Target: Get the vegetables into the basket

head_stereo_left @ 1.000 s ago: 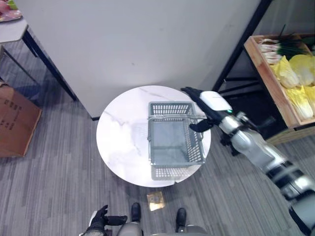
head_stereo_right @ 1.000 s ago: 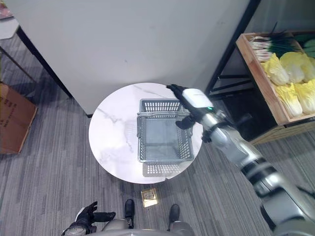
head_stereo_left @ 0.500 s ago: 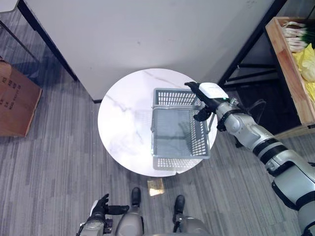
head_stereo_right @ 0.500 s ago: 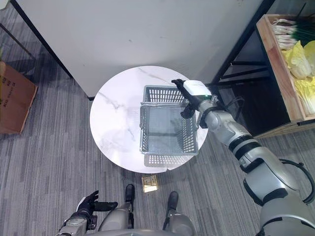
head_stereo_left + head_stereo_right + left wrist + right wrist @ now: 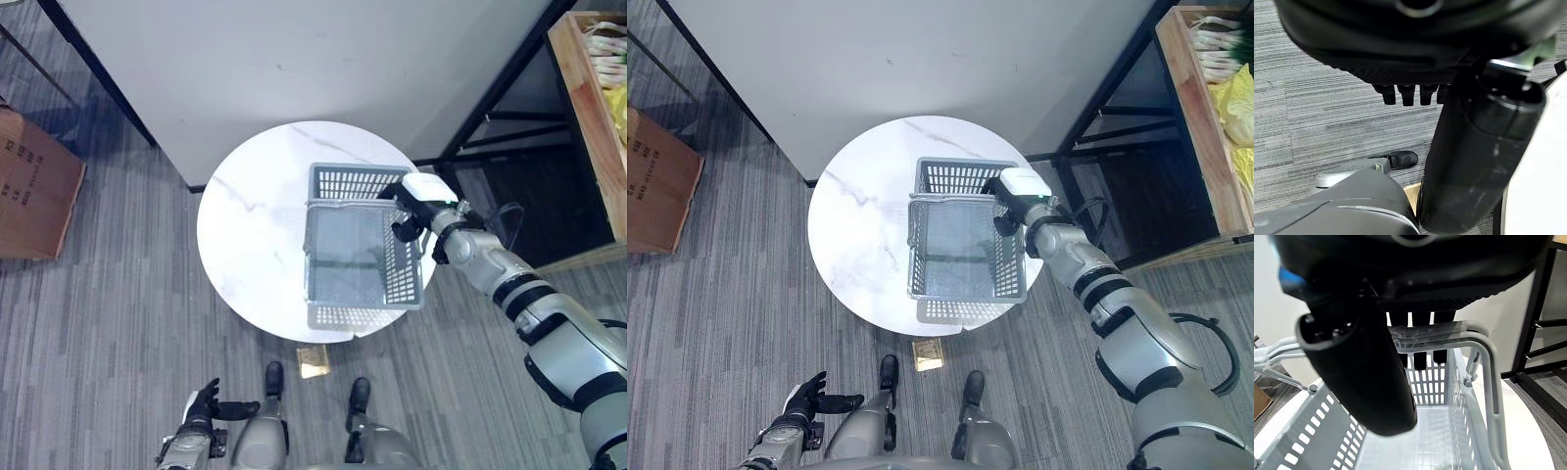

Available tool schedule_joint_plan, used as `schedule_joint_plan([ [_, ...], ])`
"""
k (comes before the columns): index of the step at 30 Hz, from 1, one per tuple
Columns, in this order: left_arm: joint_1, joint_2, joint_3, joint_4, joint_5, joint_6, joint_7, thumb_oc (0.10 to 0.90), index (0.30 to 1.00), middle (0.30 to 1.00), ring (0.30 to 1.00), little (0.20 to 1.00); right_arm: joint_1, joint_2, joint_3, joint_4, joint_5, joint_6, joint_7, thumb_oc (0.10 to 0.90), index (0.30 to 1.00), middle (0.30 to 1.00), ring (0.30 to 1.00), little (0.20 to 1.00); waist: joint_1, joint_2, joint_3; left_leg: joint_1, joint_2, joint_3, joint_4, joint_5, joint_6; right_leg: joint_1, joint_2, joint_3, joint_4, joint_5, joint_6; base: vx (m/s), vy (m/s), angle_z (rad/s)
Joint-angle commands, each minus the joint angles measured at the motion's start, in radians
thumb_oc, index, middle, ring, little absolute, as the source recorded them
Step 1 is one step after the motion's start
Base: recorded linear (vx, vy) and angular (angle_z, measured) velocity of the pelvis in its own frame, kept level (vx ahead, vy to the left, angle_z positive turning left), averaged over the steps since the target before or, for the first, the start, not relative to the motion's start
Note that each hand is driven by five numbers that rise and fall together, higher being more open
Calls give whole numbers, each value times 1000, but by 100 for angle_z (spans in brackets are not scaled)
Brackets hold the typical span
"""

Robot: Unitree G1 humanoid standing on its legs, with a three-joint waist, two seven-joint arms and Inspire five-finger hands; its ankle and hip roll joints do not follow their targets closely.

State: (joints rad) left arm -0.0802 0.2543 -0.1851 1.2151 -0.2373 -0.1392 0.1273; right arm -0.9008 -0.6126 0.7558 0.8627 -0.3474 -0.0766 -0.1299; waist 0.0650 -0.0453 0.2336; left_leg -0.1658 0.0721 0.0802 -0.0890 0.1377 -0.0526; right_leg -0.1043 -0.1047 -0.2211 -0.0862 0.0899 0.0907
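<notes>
Basket [image 5: 362, 250]: grey plastic, slotted walls, empty; it is stood on the right half of the round white marble tabletop [image 5: 250, 245]. Its hinged handle [image 5: 1449, 330] is raised across the opening.

Right hand [image 5: 416, 201]: it is placed at the basket's far right corner, over the handle. In the right wrist view the fingers [image 5: 1420, 360] are seen curled over the handle bar from above, with the thumb beneath; the handle is judged to be not yet grasped, the fingers still closing.

Left hand [image 5: 201, 416]: it is held low beside the robot, over the grey carpet, well apart from the tabletop. Its fingers are seen relaxed and nothing is held.

Vegetables [image 5: 1234, 93]: pale yellow leafy heads and green-topped stalks are kept in a wooden crate [image 5: 1195, 127] on a dark rack, well apart from the right hand, beyond it and to its right. None are in the basket.

Step in hand: the basket is judged to be taken up by its handle, before any vegetable is fetched.

Next move: a firm hold on the handle is called for, then a level lift clear of the tabletop and carriage toward the crate.
</notes>
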Motion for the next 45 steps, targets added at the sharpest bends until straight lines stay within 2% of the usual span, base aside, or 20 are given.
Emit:
schedule_joint_plan([
  [1, 16, 24, -68, 62, 1, 6, 25, 900, 1000, 1000, 1000, 1000, -156, 10, 27, 46, -17, -12, -65, 400, 300, 300, 300, 300, 13, -28, -39, 28, 58, 4, 2, -38, -69, -38, -96, 27, -1, 81, 102, 0, 0, 0],
  [7, 19, 24, -59, 70, 12, 10, 23, 900, 1000, 1000, 1000, 1000, -136, -9, 17, 18, -17, -14, -67, 400, 300, 300, 300, 300, 10, -31, -41, 37, 57, 5, 2, -44, -67, -31, -98, 28, -1, 78, 103, 0, 0, 0],
  [10, 29, 28, -38, 70, 22, 17, 19, 900, 1000, 1000, 1000, 1000, -113, -71, -3, -133, -11, -25, -61, 400, 300, 300, 300, 300, -1, -34, -47, 47, 58, 11, 2, -49, -67, -27, -98, 33, -1, 76, 103, 0, 0, 0],
  [13, 49, 31, -3, 69, 53, 29, 9, 900, 1000, 1000, 1000, 1000, -23, -188, -62, -368, 2, -55, -47, 400, 300, 300, 300, 300, -24, -37, -59, 70, 60, 24, 2, -60, -63, -14, -98, 40, -1, 71, 104, 23, 7, 0],
  [15, 52, 31, 6, 72, 62, 32, 8, 900, 1000, 1000, 1000, 1000, 9, -211, -82, -419, 8, -66, -44, 400, 300, 300, 300, 300, -28, -37, -62, 76, 60, 26, 2, -64, -63, -11, -98, 42, -1, 69, 104, 18, -4, -5],
  [18, 76, 28, 48, 76, 94, 45, -9, 900, 1000, 1000, 1000, 1000, 191, -345, -209, -657, 65, -113, 7, 400, 300, 300, 300, 300, -48, -37, -79, 105, 67, 39, 2, -73, -63, 10, -94, 48, -1, 56, 104, 47, -10, -8],
  [19, 76, 29, 46, 76, 94, 46, -9, 900, 1000, 1000, 1000, 1000, 197, -347, -215, -661, 65, -112, 9, 400, 300, 300, 300, 300, -45, -37, -79, 106, 67, 39, 2, -73, -63, 11, -94, 48, -1, 56, 104, 47, -15, -11],
  [21, 93, 27, 74, 78, 109, 51, -16, 900, 1000, 1000, 1000, 1000, 309, -422, -294, -773, 85, -138, 38, 400, 300, 300, 300, 300, -61, -38, -88, 125, 70, 46, 2, -81, -64, 28, -91, 47, 0, 46, 103, 50, -18, -16],
  [24, 107, 27, 84, 83, 126, 53, -17, 900, 1000, 1000, 1000, 1000, 411, -467, -369, -841, 78, -157, 48, 400, 300, 300, 300, 300, -68, -46, -92, 157, 72, 62, 8, -90, -59, 46, -92, 48, 6, 37, 108, 60, 11, -13],
  [28, 102, 34, 103, 69, 120, 50, -13, 900, 1000, 1000, 1000, 1000, 492, -484, -432, -873, 45, -165, 28, 400, 300, 300, 300, 300, -76, -63, -65, 120, 65, 76, 136, -146, -50, 36, -106, 70, 53, 33, 107, -46, 55, -16],
  [29, 98, 38, 107, 65, 124, 50, -13, 900, 1000, 1000, 1000, 1000, 557, -491, -482, -889, 26, -165, 28, 400, 300, 300, 300, 300, -83, -67, -57, 111, 60, 86, 163, -164, -43, 18, -116, 81, 80, 36, 114, -85, 165, -22],
  [32, 90, 43, 109, 64, 133, 51, -17, 900, 1000, 1000, 1000, 1000, 664, -478, -556, -901, 2, -160, 20, 400, 300, 300, 300, 300, -112, -69, -50, 116, 37, 109, 161, -178, -23, -12, -140, 108, 107, 71, 137, -81, 190, -21],
  [35, 77, 48, 102, 51, 138, 44, -23, 900, 1000, 1000, 1000, 1000, 701, -468, -586, -887, -19, -146, 11, 400, 300, 300, 300, 300, -145, -77, -40, 113, 8, 156, 135, -168, -11, -71, -163, 152, 88, 225, 171, -183, 158, -32],
  [36, 73, 55, 94, 38, 140, 38, -24, 900, 1000, 1000, 1000, 1000, 689, -461, -580, -883, -23, -141, 0, 400, 300, 300, 300, 300, -154, -70, -32, 109, 20, 180, 132, -164, -11, -96, -165, 158, 83, 252, 171, -242, 104, -56],
  [37, 71, 62, 93, 30, 140, 37, -25, 900, 1000, 1000, 1000, 1000, 686, -455, -582, -886, -17, -140, -2, 400, 300, 300, 300, 300, -154, -71, -30, 99, 24, 198, 134, -158, -7, -109, -165, 154, 83, 238, 171, -239, 132, -83],
  [38, 72, 71, 95, 24, 147, 35, -27, 900, 1000, 1000, 1000, 1000, 679, -447, -579, -880, -11, -139, 0, 400, 300, 300, 300, 300, -149, -67, -25, 97, 34, 223, 134, -152, -4, -106, -170, 123, 90, 213, 170, -242, 158, -105],
  [40, 79, 85, 110, 14, 147, 40, -20, 900, 1000, 1000, 1000, 1000, 654, -442, -557, -864, -4, -141, -2, 400, 300, 300, 300, 300, -116, -52, -21, 95, 58, 285, 124, -137, 4, -82, -185, -13, 173, 131, 148, -260, 208, -150],
  [41, 87, 91, 123, 12, 145, 43, -17, 900, 1000, 1000, 1000, 1000, 648, -434, -549, -858, -1, -140, -1, 400, 300, 300, 300, 300, -99, -41, -29, 101, 68, 306, 109, -144, -2, -51, -195, -68, 210, 88, 153, -204, 185, -138],
  [44, 107, 95, 141, 11, 146, 47, -16, 900, 1000, 1000, 1000, 1000, 633, -428, -536, -847, 6, -141, 8, 400, 300, 300, 300, 300, -91, -41, -43, 119, 71, 354, 79, -127, -7, -10, -200, -94, 226, 59, 148, -116, 62, -115],
  [45, 121, 93, 160, 22, 146, 48, -17, 900, 1000, 1000, 1000, 1000, 623, -416, -533, -835, 11, -143, 6, 400, 300, 300, 300, 300, -77, -41, -67, 124, 78, 408, 60, -108, -5, 35, -210, -136, 252, 44, 149, -86, 18, -120],
])
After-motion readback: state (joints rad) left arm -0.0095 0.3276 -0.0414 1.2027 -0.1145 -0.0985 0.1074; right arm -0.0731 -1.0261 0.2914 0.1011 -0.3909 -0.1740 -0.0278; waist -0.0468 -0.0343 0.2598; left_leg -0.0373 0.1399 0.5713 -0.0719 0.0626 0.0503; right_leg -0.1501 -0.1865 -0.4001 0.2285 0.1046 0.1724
